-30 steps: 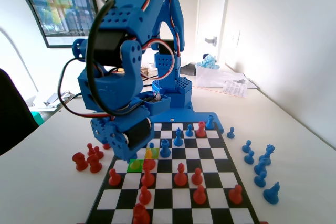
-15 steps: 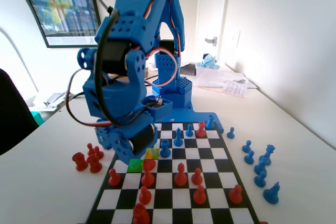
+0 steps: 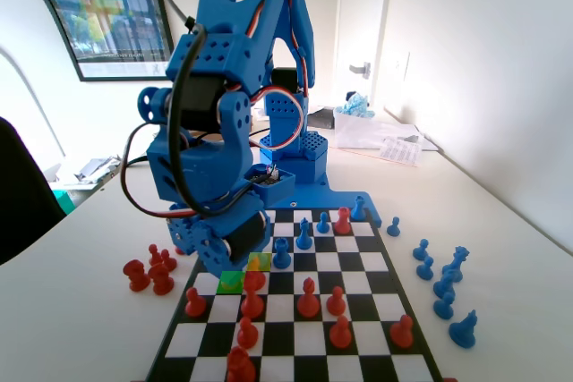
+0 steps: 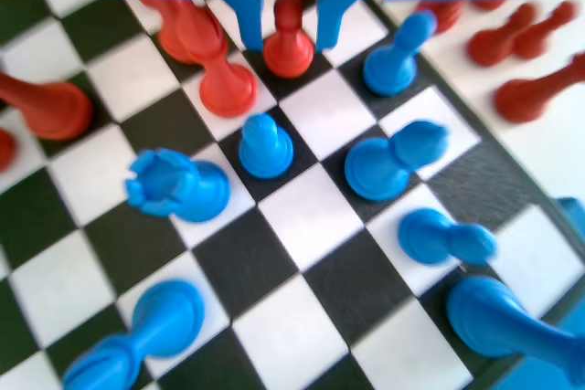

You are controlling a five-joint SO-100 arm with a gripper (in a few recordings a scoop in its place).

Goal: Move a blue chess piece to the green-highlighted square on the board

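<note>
Since a second ago we see the gripper (image 4: 289, 38) lowered slightly, jaws parted and empty, straddling a red pawn (image 4: 288, 43); fixed view alone shows the green-highlighted square (image 3: 231, 281).

White table (image 3: 81, 310) carries the board (image 3: 376, 261), loose red pieces (image 3: 150, 270) left of it, loose blue pieces (image 3: 445, 285) right of it, and papers (image 3: 385, 140) at the far end.
</note>
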